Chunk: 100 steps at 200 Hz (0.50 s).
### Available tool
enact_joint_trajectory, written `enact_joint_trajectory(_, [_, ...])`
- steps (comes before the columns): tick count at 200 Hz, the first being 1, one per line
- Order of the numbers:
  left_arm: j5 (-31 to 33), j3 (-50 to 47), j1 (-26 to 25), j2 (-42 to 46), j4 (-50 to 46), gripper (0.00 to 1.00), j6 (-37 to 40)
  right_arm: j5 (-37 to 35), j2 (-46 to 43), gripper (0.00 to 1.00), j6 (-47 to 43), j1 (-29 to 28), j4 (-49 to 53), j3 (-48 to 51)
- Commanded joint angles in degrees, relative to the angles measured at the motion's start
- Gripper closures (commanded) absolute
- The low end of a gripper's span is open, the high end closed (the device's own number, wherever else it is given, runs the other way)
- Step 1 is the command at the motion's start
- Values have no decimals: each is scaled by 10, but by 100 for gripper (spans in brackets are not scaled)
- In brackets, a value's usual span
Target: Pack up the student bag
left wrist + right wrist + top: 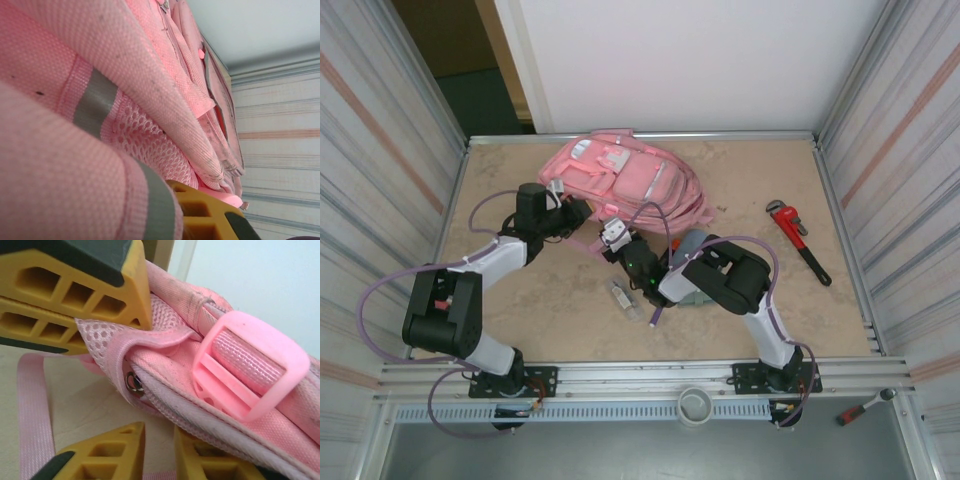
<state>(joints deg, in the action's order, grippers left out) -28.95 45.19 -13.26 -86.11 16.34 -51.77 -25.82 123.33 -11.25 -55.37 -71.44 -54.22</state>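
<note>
Beige tabletop (pixel 520 330), walled by corrugated panels; contents are listed from the near rail outward.

- Near rail: grey ring (pixel 695 405) between the arm bases. Red-handled tool (pixel 863 405) on the ledge at right.
- Mid-table: small clear bottle (pixel 623 298), lying flat. Grey-blue pouch (pixel 688 299), largely hidden under the right arm.
- Right side: red pipe wrench (pixel 798 240), well apart from everything else.
- Right gripper (pixel 618 237): jaws apart, below a mesh corner of the bag beside a pink buckle (pixel 250 365). Its two fingers sit side by side, clear of the mesh.
- Left gripper (pixel 575 212): jaws together. A pink strap with a grey band lies over its yellow finger (pixel 200 215); the mesh corner is pinched between its fingers.
- Student bag (pixel 625 185): pink, flat on the table at far centre, near the back wall, with its long axis running left to right. It lies directly beyond both claws. The left claw meets its near-left corner and the right claw its near-middle edge.

Judgement: the right claw looks best placed to clamp that near edge.
</note>
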Motion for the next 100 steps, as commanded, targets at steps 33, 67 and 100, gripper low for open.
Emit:
enact_joint_trajectory(33, [-45, -6, -10, 27, 23, 100, 10, 22, 7, 94, -17, 0, -90, 23])
enact_joint_trajectory(67, [-49, -6, -10, 23, 28, 100, 6, -13, 1, 96, -10, -6, -79, 23])
enact_joint_trajectory(100, [-72, -2, -10, 30, 47, 100, -22, -84, -10, 81, 39, -29, -55, 26])
